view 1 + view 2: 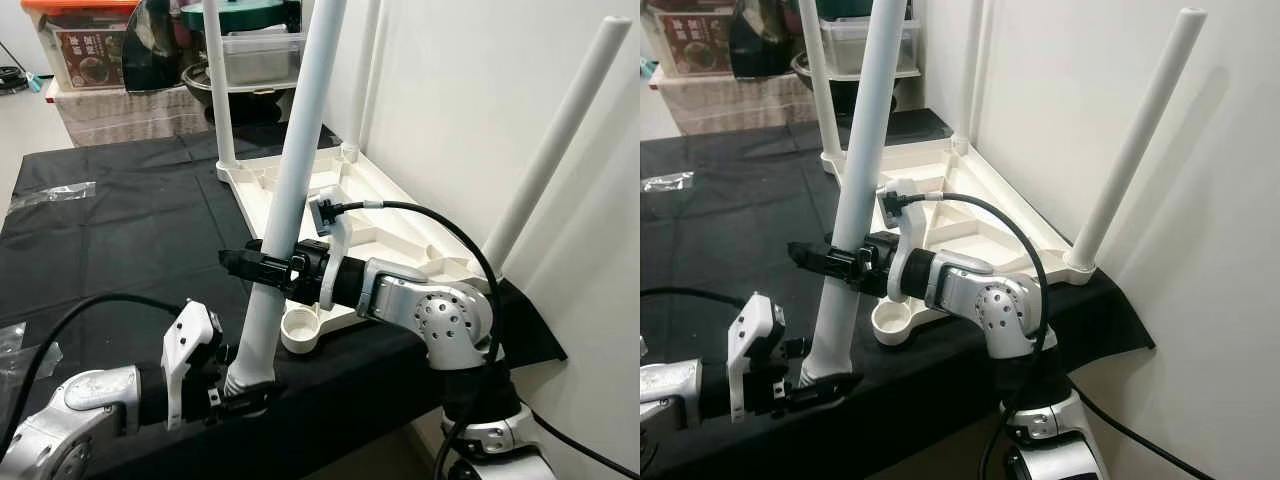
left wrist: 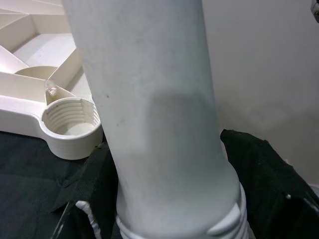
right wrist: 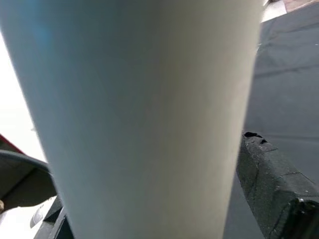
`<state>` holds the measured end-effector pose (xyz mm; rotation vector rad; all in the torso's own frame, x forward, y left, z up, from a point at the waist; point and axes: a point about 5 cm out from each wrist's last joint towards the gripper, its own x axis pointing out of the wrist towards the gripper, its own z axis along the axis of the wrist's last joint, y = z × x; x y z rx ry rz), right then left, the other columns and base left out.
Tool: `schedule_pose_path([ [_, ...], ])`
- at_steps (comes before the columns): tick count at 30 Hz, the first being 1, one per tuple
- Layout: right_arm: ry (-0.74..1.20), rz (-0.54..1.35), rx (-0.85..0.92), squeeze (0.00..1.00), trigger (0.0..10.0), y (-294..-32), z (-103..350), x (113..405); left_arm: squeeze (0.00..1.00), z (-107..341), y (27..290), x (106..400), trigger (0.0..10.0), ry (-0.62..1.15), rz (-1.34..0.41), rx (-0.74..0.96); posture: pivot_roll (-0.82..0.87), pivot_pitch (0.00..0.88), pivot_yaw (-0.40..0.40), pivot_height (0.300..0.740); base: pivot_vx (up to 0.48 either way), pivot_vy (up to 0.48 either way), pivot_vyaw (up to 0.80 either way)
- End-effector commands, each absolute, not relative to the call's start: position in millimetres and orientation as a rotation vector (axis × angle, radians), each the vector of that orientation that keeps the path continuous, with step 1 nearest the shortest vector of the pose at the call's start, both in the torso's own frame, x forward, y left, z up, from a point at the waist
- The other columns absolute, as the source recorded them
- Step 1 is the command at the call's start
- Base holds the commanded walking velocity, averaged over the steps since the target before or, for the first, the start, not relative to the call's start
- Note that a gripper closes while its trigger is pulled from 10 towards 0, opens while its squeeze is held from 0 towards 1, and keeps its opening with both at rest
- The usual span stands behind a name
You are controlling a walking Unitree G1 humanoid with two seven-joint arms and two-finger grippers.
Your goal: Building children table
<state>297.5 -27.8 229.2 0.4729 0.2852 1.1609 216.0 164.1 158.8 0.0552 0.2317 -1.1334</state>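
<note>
The loose white leg (image 1: pixel 290 190) stands tilted over the desk's near edge, its threaded foot low by the front rim and its top leaning away toward the far side. Both tools are pinching it: the left tool (image 1: pixel 245 395) is clamped round the ribbed bottom end, the right tool (image 1: pixel 262 265) is closed on the shaft about halfway up, reaching in from the right.

The upturned tabletop (image 1: pixel 400 225) lies along the desk's right edge against the wall (image 1: pixel 470 90), with three legs already standing in their corners. Its empty threaded socket (image 1: pixel 300 330) sits at the near corner, just beside the leg's foot but apart from it, slightly to the right.

The risk, I'd say, is the tilt. If the leg goes in leaning like this, the threads could cross and jam, or the foot could catch the socket rim and shove the tabletop along the black cloth (image 1: pixel 130 220). With two grips on one smooth tube, a twist from one tool could also slip.
</note>
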Motion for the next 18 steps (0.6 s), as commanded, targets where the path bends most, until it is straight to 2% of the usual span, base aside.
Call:
schedule_pose_path([
  [1, 0.279, 1.114, 0.480, 0.00, 4.9, -29, 230, 303, 0.00, 161, 160, 213, 10.0, 0.216, -1.187, 0.078, 0.07, 0.000, -0.070, 0.740, 0.000, 0.000, 0.00],
  [3, 0.272, 1.108, 0.486, 0.00, 4.9, -29, 231, 304, 0.00, 160, 160, 213, 10.0, 0.217, -1.189, 0.077, 0.07, 0.000, -0.070, 0.740, 0.000, 0.000, 0.00],
  [4, 0.261, 1.108, 0.500, 0.00, 0.0, -29, 232, 304, 0.00, 158, 159, 212, 10.0, 0.222, -1.193, 0.075, 0.07, 0.000, -0.069, 0.740, 0.000, 0.000, 0.00],
  [18, 0.233, 1.092, 0.567, 0.00, 0.0, -34, 244, 305, 0.00, 151, 162, 211, 10.0, 0.239, -1.195, 0.090, 0.06, 0.000, -0.065, 0.740, 0.000, 0.000, 0.00],
])
